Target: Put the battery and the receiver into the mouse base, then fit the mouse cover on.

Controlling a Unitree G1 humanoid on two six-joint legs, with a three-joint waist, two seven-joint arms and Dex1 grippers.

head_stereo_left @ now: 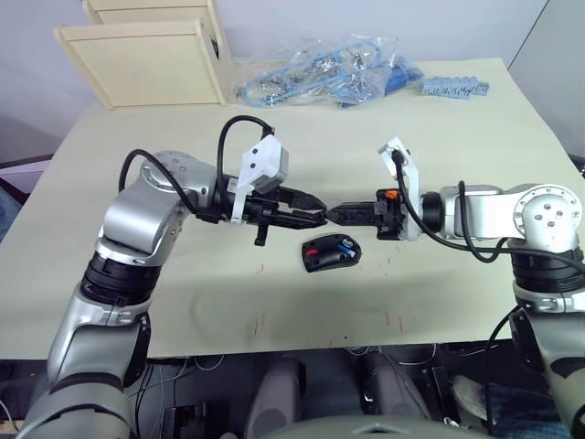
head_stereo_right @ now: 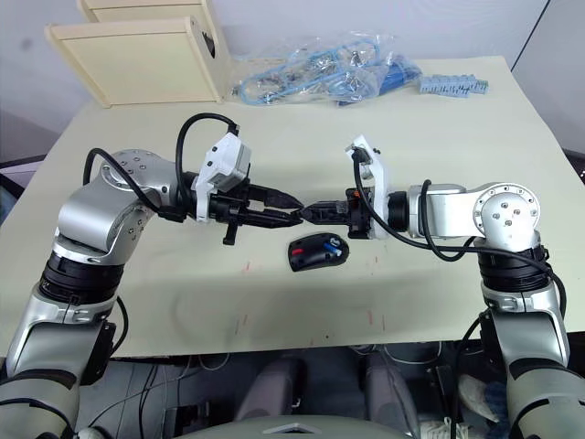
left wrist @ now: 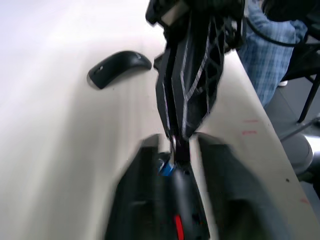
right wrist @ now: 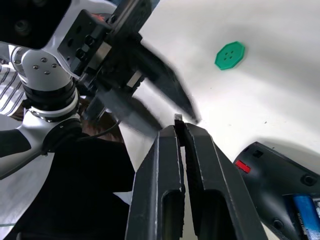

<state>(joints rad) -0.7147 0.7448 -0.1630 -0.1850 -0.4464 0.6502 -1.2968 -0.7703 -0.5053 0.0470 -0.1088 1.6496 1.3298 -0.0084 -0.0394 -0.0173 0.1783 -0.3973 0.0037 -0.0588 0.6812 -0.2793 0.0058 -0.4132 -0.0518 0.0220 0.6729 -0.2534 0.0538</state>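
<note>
Pale green tabletop (head_stereo_left: 475,128), mid-frame: mouse base (head_stereo_left: 331,252) lies w/ long axis roughly left-right, battery (head_stereo_left: 346,245) already in its compartment. Right jaws (head_stereo_left: 335,215) pinched narrow on tiny receiver (right wrist: 177,118), tip-to-tip w/ left jaws (head_stereo_left: 315,218), which look near-closed around nothing; base sits just below both tips, right arm nearer. Mouse cover (left wrist: 119,67) lies apart on tabletop.

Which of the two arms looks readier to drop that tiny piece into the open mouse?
The right. The right gripper pinches the tiny dark receiver at its tips, just above the black mouse base with red parts, where the blue battery already sits. The left gripper looks to carry nothing.
</note>
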